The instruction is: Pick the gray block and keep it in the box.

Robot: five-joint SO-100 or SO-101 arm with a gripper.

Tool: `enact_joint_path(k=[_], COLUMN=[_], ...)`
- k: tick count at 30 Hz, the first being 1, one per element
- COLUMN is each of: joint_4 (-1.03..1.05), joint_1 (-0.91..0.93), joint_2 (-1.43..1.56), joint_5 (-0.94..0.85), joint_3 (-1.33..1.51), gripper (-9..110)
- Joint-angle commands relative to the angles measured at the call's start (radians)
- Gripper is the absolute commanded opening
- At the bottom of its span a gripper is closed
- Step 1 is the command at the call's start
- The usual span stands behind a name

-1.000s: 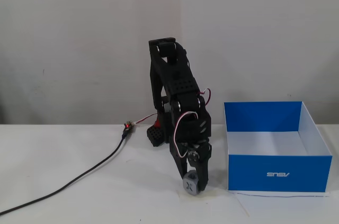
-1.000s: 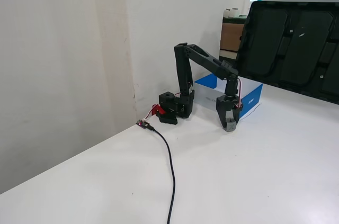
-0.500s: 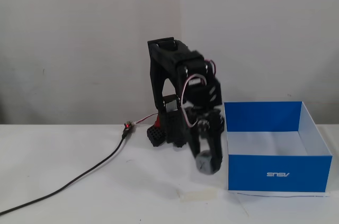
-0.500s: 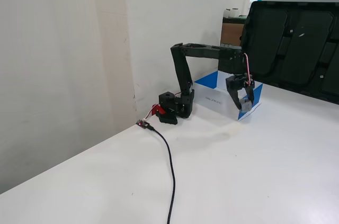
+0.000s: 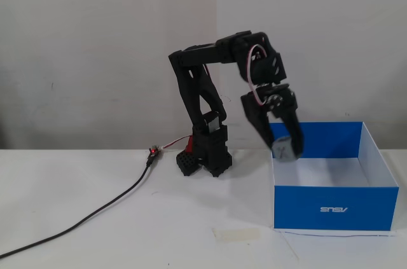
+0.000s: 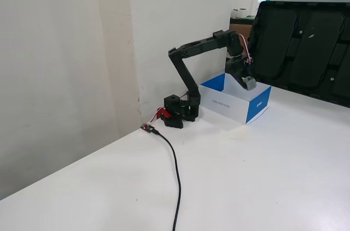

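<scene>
Now your black two-finger gripper (image 5: pixel 287 149) is clamping the small gray plastic cube with the X cutout (image 5: pixel 285 148), carrying it above the rim so it clears the wall. It is hanging over the blue cardboard box (image 5: pixel 336 208), white inside, toward the nine o'clock side in that front fixed view, ready for lowering.

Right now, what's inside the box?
The box shows only its white floor and inner walls; nothing lies in it. The gray block hangs above its left edge in the gripper. The front wall hides the nearest floor strip.

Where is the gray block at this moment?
In both fixed views the gray block is held in the gripper, in the air above the box near its left wall.
</scene>
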Motion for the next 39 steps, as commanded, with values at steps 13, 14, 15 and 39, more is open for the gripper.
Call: enact_joint_path(k=[13,14,15,39], joint_4=[0.066,0.064,0.061,0.081], joint_1=[-0.38,-0.379,-0.377,-0.081], joint_2=[0.014,0.0,-0.015,0.038], joint_5=[0.017,0.017,0.017,-0.091], joint_3=[-0.075,-0.083,-0.089,-0.02], gripper=[8,9,10,8])
